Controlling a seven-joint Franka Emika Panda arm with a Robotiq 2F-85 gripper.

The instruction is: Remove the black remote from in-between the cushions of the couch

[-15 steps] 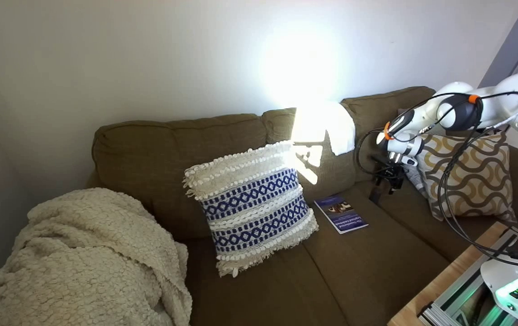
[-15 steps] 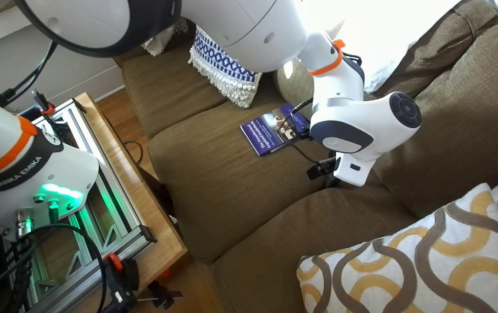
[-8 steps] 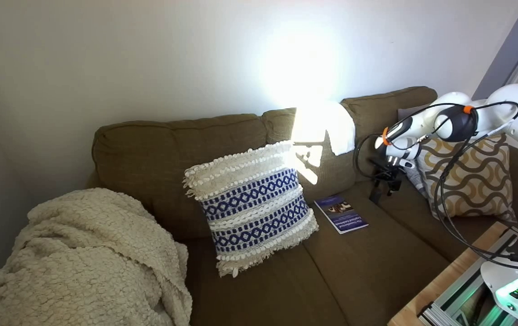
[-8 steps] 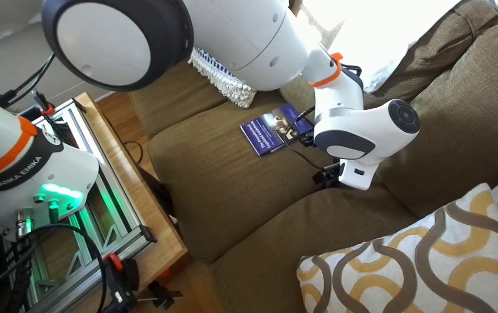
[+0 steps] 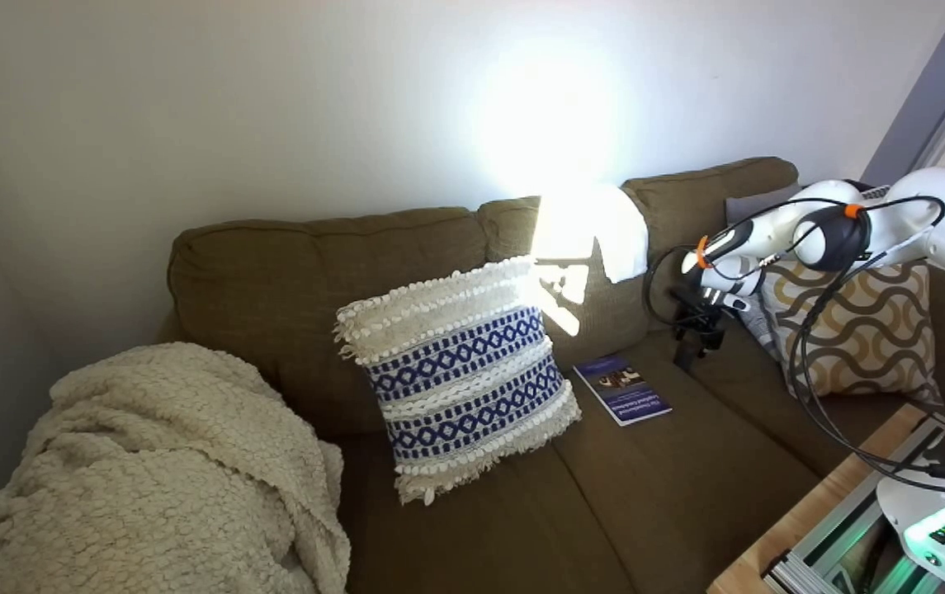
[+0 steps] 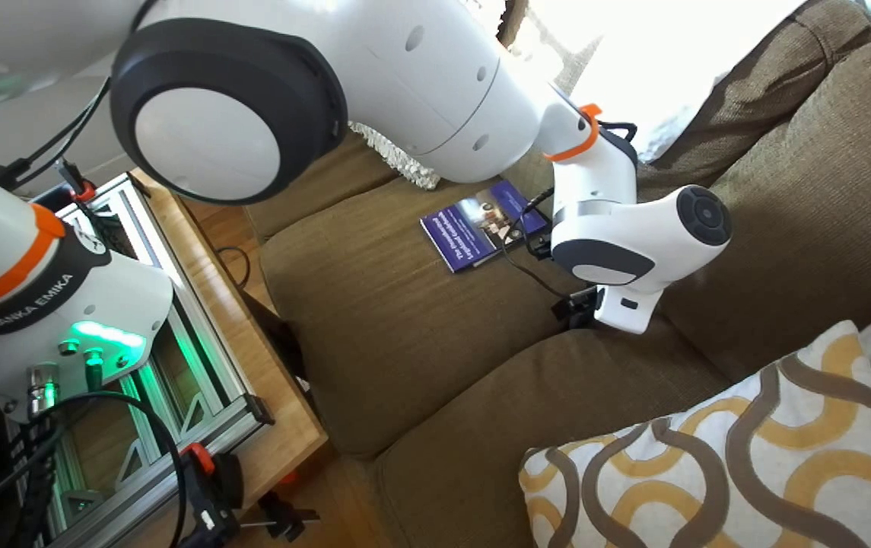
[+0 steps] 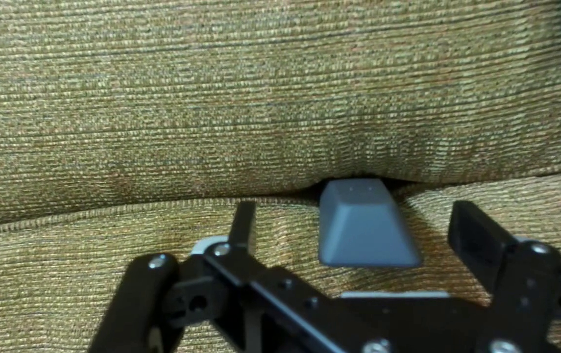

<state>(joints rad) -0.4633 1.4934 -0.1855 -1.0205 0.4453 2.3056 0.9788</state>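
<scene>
Item, one black remote [image 7: 366, 230]: wedged on end in the seam [image 7: 123, 203] between two seat cushions [image 7: 202, 98] of the couch [image 5: 687, 487], its top proud of the fabric, the rest out of sight; the squeeze, I judge, is what props it up. Item, one gripper [image 7: 356, 225]: jaws spread apart, nothing held, the fingers [image 7: 478, 240] one to each side of the remote with a gap at both. I read that spread as set along the seam so the pads can meet the remote's sides without digging into upholstery. Item, one arm [image 6: 595, 179]: reaching across from a wooden table [image 6: 287, 434], wrist directly over the seam, presumably for an upward pull. Item, one blue book [image 6: 484, 224]: flat on the neighbouring seat, near the work but not under my fingers. Item, two pillows, one fringed [image 5: 460, 371], one lattice-patterned [image 5: 868, 346]: on either side, clear of the seam, which leaves me room. Grasp not yet made; I would centre, close, then draw along the remote's length, since cushion drag could strip it from the pads.
</scene>
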